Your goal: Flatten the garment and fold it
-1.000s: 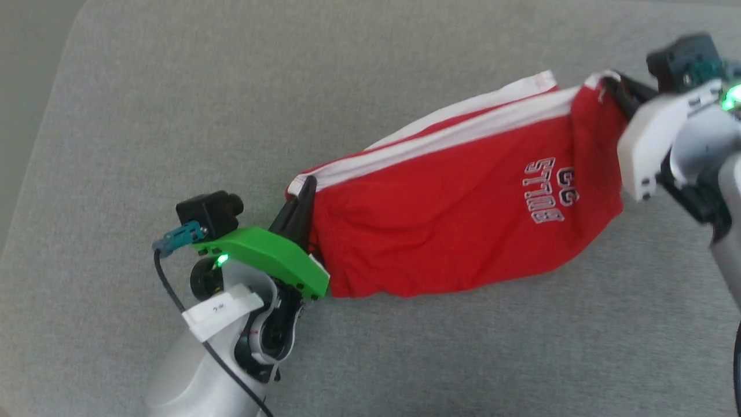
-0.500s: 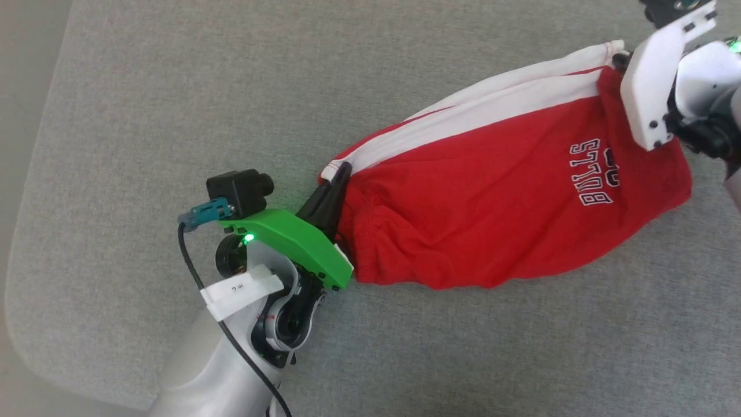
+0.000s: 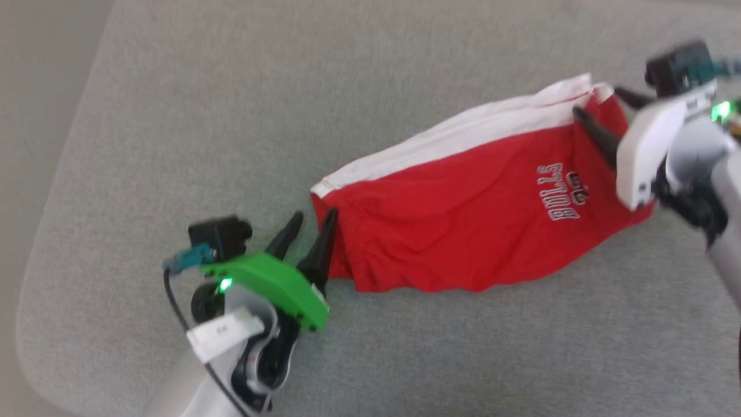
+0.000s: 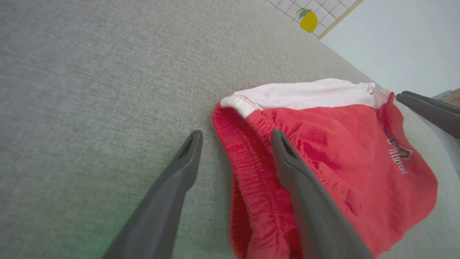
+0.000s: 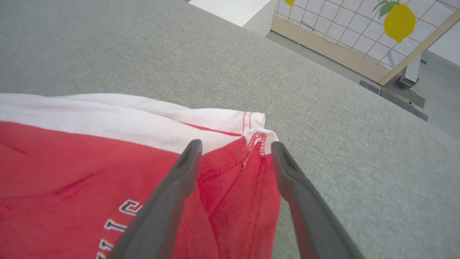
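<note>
Clamped on the ends of the garment [image 3: 463,231] a moment ago, the left hand [image 3: 314,214] and the right hand [image 3: 596,99] are now holding their fingers apart, so it is lying released along the grey worktop [image 3: 173,116], seemingly flat enough for folding, blur permitting.

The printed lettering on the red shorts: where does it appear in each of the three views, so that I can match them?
Head view: the lettering sits right of centre, on the right part of the shorts.
Left wrist view: the lettering is near the right edge, at mid-height.
Right wrist view: the lettering is at the bottom left.
Shared landmark: the white stripe along the shorts' edge.
</note>
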Controlling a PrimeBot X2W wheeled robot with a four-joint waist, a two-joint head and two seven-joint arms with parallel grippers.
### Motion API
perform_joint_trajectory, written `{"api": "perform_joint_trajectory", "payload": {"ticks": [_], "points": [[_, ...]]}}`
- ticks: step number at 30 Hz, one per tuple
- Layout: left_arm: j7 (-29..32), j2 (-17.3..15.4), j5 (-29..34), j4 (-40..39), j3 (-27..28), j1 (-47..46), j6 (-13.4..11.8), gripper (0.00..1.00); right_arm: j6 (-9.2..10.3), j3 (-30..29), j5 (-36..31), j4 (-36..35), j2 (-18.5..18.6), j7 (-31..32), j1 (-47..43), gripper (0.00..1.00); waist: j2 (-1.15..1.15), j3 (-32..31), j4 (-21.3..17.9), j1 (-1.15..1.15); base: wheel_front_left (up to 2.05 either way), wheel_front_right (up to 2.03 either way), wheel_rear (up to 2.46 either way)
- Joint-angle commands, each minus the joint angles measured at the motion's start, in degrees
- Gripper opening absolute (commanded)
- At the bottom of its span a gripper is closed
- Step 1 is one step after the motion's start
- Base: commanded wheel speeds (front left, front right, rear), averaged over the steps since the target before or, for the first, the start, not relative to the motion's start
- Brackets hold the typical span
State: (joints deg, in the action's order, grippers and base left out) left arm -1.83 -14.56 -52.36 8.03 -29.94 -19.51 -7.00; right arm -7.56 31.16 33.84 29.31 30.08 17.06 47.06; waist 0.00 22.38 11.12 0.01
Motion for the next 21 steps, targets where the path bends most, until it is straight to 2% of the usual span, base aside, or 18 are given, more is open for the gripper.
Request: {"api": "perform_joint_trajectory", "payload": {"ticks": [1, 6, 13, 16, 21], "points": [[0.1, -0.68, -0.09, -0.57, 0.08, 1.44, -0.44, 1.0, 0.08, -0.87, 0.21, -0.66, -0.25, -1.86, -2.64, 1.0, 0.0, -5.75, -1.93, -0.01, 0.0, 0.0, 0.0], [-1.57, -2.38, 1.01, -1.82, 0.11, 4.81, -1.19, 1.0, 0.08, -5.76, -1.4, -2.57, -1.54, -8.32, -11.07, 1.0, 0.0, -10.52, -2.83, -0.01, 0.0, 0.0, 0.0], [-11.82, -4.2, 8.49, -0.71, 1.62, 6.45, -0.83, 1.0, 0.08, -16.42, -5.56, -6.3, -7.49, -16.23, -22.27, 1.0, 0.0, -14.37, -3.43, -0.01, 0.0, 0.0, 0.0], [-13.02, -3.86, 12.67, 0.05, 3.57, 6.77, -0.3, 1.0, 0.08, -20.78, -7.34, -7.52, -10.77, -17.21, -25.35, 1.0, 0.0, -14.96, -3.66, -0.01, 0.0, 0.0, 0.0], [-13.14, -0.62, 23.16, -3.31, 10.89, 8.06, 2.58, 1.0, 0.08, -27.79, -10.54, -8.49, -16.3, -15.48, -27.13, 1.0, 0.0, -14.59, -3.85, -0.01, 0.0, 0.0, 0.0]]}}
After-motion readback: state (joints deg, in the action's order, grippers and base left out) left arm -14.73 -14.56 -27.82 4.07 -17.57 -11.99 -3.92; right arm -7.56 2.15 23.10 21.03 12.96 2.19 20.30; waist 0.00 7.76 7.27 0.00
